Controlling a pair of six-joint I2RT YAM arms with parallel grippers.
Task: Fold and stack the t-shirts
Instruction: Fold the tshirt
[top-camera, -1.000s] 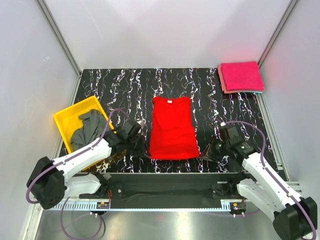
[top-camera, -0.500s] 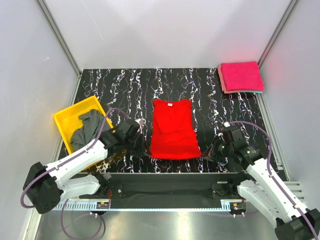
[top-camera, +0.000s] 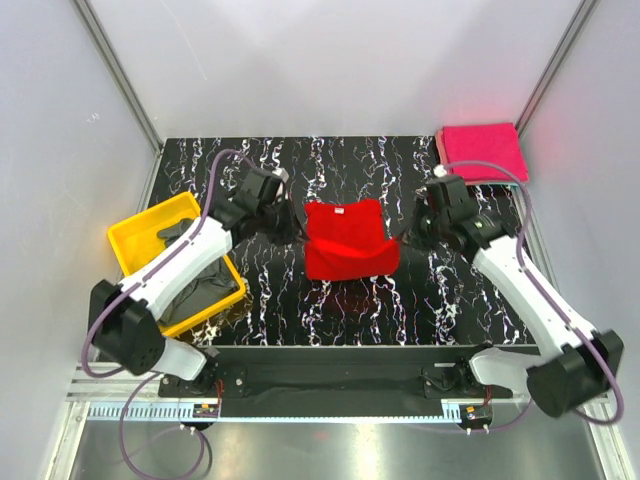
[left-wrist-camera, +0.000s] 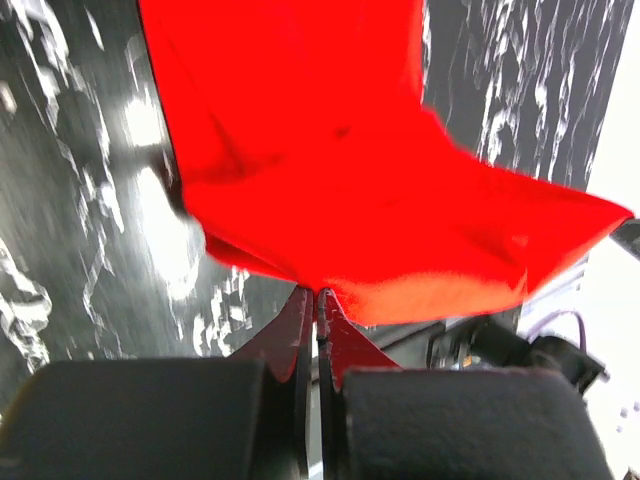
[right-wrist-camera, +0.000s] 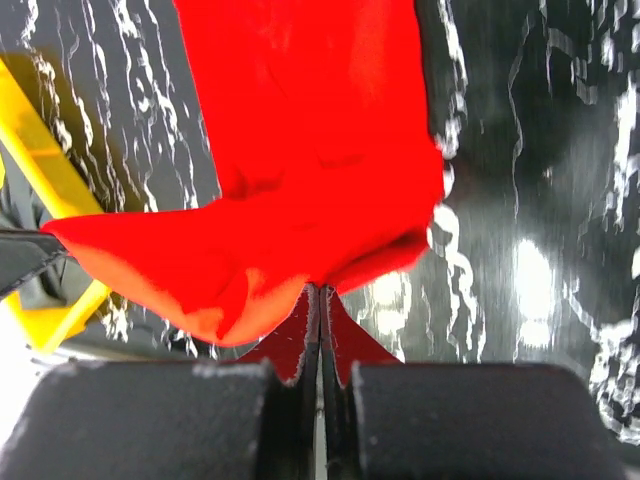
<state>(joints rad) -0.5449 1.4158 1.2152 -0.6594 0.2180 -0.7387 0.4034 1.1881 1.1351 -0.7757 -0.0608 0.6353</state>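
— Right, clamped on what, at the left jaws?

— Pinched together on one hem corner of the red t-shirt (left-wrist-camera: 330, 170), right at the tips. Same at the right jaws: closed tight on the other hem corner.

— And lying where?

— Middle of the bench (top-camera: 440, 300). Collar end flat on the marbled top, with the white neck label (top-camera: 341, 210) facing up. Hem end held up between both arms, sagging in a shallow trough above the body of the shirt.

— Why gripped at both corners together?

— Most likely to keep the hem stretched and square, ready to lay it level over the collar end for a half fold. Judged mid-fold, not yet set down.

— Anything else of the task?

— Folded magenta-pink t-shirts (top-camera: 483, 152) stacked at the far right corner, well apart from the red one; probably the place for the finished fold. Dark grey t-shirt (top-camera: 210, 283) heaped in the yellow tray (top-camera: 140, 218) on the left, partly hidden under the left arm, not yet folded.

— Worth watching?

— Slack across the middle of the hem. Could bunch on landing unless lowered evenly on both sides.
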